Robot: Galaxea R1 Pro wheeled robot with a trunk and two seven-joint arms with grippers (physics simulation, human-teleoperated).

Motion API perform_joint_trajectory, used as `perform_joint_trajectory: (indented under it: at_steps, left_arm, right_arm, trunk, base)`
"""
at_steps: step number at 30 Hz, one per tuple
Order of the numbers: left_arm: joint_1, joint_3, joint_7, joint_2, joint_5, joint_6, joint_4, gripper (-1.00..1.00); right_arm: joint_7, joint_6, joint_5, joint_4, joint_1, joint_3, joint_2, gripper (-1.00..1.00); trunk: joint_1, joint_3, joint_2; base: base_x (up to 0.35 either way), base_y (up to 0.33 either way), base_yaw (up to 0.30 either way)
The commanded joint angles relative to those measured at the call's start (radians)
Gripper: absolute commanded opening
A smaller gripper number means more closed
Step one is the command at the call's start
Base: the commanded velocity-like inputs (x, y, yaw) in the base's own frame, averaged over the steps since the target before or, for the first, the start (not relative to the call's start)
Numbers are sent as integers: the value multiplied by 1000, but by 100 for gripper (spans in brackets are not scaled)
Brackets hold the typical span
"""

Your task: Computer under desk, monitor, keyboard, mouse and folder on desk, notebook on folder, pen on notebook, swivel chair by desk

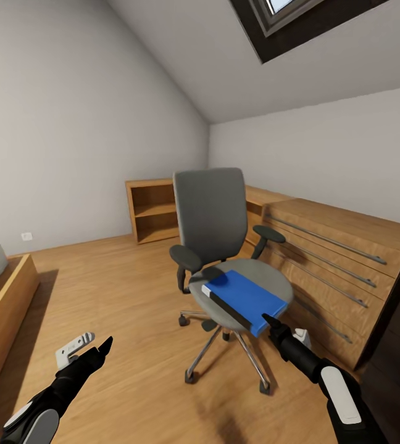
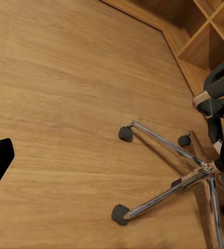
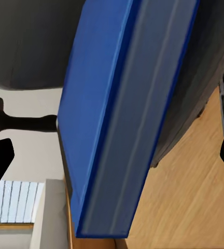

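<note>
Right at the near corner of the blue folder (image 1: 244,300), the right pincer (image 1: 273,325) is hovering with its fingers spread, one black tip showing on each side of the folder's edge in the right wrist view, not yet gripping it. Lower down, the left pincer (image 1: 95,346) is hanging over bare wooden floor (image 1: 126,296), also spread apart. Beyond them the folder is lying flat on the seat of the grey swivel chair (image 1: 211,216), which is standing beside the long wooden drawer unit (image 1: 342,259).
</note>
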Motion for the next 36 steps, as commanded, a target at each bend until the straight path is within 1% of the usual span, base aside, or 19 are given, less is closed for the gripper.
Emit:
perform_joint_trajectory:
  at_steps: [1, 9, 27, 28, 36]
  left_arm:
    - [-1, 0, 7, 0, 10, 3, -2, 100]
    - [-1, 0, 7, 0, 10, 4, -2, 100]
    - [-1, 0, 7, 0, 10, 3, -2, 100]
    - [-1, 0, 7, 0, 10, 3, -2, 100]
    - [-1, 0, 7, 0, 10, 5, -2, 100]
  right_arm:
    - [0, 7, -3, 0, -1, -2, 1, 100]
    - [-2, 7, -3, 0, -1, -2, 1, 100]
    - [-3, 7, -3, 0, -1, -2, 1, 100]
    - [-4, 7, -3, 0, -1, -2, 1, -100]
    - [-8, 8, -3, 0, -1, -1, 0, -100]
  trunk:
    - [0, -1, 0]
    - [0, -1, 0]
    - [0, -1, 0]
    - [0, -1, 0]
    - [0, -1, 0]
  base:
    - [117, 94, 0]
    - [90, 67, 0]
    - [4, 3, 0]
    - [0, 0, 0]
    - [0, 0, 0]
